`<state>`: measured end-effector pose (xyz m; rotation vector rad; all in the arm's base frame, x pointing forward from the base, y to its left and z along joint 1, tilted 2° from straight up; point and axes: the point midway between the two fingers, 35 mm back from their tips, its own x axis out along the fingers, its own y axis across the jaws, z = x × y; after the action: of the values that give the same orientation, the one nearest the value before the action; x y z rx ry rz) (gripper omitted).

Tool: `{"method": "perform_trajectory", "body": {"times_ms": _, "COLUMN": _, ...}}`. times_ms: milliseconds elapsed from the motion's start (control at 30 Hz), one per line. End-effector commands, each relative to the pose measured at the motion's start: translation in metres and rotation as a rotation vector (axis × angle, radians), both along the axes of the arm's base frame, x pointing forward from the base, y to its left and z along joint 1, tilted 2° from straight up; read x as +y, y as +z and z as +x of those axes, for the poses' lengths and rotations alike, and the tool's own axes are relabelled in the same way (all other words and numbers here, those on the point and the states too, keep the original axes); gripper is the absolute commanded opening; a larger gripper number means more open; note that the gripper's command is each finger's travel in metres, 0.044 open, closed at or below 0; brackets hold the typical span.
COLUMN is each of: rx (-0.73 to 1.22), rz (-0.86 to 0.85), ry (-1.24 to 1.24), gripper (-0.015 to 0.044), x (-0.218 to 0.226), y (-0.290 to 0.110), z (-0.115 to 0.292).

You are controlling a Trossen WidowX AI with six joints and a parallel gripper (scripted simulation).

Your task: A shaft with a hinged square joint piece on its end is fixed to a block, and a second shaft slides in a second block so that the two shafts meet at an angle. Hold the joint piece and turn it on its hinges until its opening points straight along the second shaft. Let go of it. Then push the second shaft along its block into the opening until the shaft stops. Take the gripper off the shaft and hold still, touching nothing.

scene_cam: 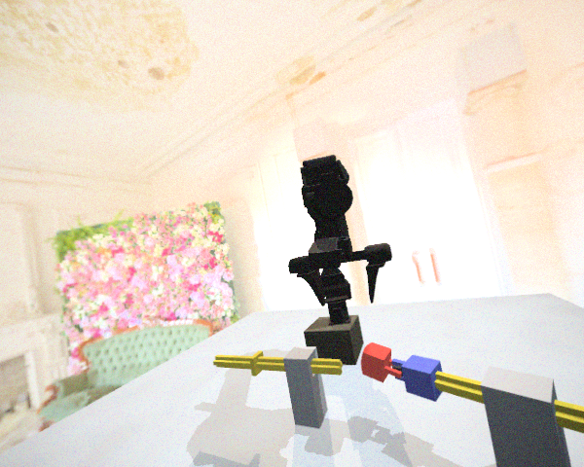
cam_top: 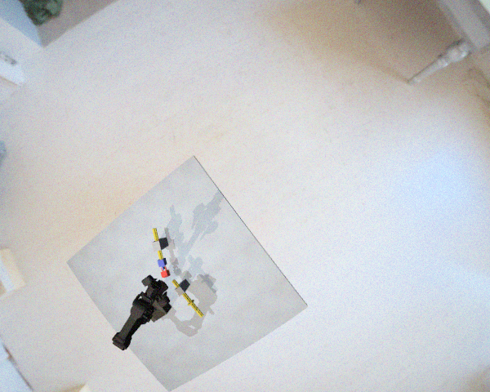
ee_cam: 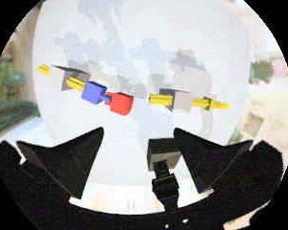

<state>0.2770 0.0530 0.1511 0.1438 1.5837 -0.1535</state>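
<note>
The red square joint piece (cam_top: 164, 273) (scene_cam: 376, 360) (ee_cam: 121, 103) hangs on a blue hinge block (cam_top: 162, 262) (scene_cam: 421, 377) (ee_cam: 93, 91) at the end of the fixed yellow shaft (cam_top: 155, 233) (scene_cam: 458, 386), which runs through a grey block (cam_top: 162, 242) (scene_cam: 524, 416). The second yellow shaft (cam_top: 191, 300) (scene_cam: 241, 362) (ee_cam: 208, 103) sits in its own grey block (cam_top: 184, 285) (scene_cam: 305, 386) (ee_cam: 181, 98). Its near tip stops a small gap short of the red piece. My gripper (cam_top: 154, 287) (scene_cam: 347, 300) (ee_cam: 139, 130) is open and empty. It hangs well above the table, back from both shafts, touching nothing.
The arm's black base (scene_cam: 335, 341) stands on the grey table (cam_top: 245, 295) (scene_cam: 483, 321) just behind the shafts. The table edges lie well beyond the blocks. A flower wall and a green sofa stand far off in the room.
</note>
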Motion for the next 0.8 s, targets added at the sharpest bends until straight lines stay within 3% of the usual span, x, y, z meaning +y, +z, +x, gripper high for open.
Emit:
{"method": "perform_trajectory", "body": {"times_ms": 0, "rx": -0.012, "rz": 0.000, "ry": 0.000, "gripper": 0.0440, "x": -0.0041, "y": -0.0043, "z": -0.0021}}
{"method": "perform_trajectory", "body": {"times_ms": 767, "rx": -0.002, "rz": -0.078, "ry": -0.630, "gripper": 0.0440, "x": -0.0022, "y": -0.0123, "z": -0.0008}}
